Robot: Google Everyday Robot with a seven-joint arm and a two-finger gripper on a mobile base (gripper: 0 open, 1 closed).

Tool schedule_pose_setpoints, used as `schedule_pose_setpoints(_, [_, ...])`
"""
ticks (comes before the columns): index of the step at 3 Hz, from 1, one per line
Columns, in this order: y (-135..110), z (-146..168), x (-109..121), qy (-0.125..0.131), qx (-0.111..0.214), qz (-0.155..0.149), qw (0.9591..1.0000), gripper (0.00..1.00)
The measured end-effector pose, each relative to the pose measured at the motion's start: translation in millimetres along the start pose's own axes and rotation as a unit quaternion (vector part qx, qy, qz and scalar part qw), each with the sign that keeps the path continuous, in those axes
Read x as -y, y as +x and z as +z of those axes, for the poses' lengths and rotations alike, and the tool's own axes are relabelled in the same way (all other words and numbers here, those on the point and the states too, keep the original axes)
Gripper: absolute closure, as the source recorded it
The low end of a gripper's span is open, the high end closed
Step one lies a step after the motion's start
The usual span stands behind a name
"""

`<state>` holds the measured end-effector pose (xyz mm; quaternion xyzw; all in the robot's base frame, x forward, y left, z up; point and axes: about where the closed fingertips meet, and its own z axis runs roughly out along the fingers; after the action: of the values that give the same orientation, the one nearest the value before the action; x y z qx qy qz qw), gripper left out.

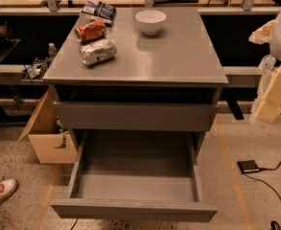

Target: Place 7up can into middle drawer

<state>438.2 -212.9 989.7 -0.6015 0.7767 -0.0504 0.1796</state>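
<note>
You'll find the dented silvery-white 7up can with green markings (98, 51) lying on its side on the left part of the flat grey table (178, 56). It is just beside the orange-red can (90, 31), on the near side. A round white bowl (150, 22) stands farther back. Below, the wide, shallow dark-grey middle drawer (135, 176) is pulled out. Your pale yellowish end effector (273, 97) hangs at the right edge, well apart from the can. It is wide open.
</note>
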Motion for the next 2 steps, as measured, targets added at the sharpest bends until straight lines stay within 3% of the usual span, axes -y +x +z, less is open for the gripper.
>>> schedule_pose_setpoints(1, [0, 0, 0, 0.001, 0.0, -0.001, 1.0, 0.0])
schedule_pose_setpoints(2, [-13, 8, 24, 0.003, 0.008, -0.02, 0.9998, 0.0])
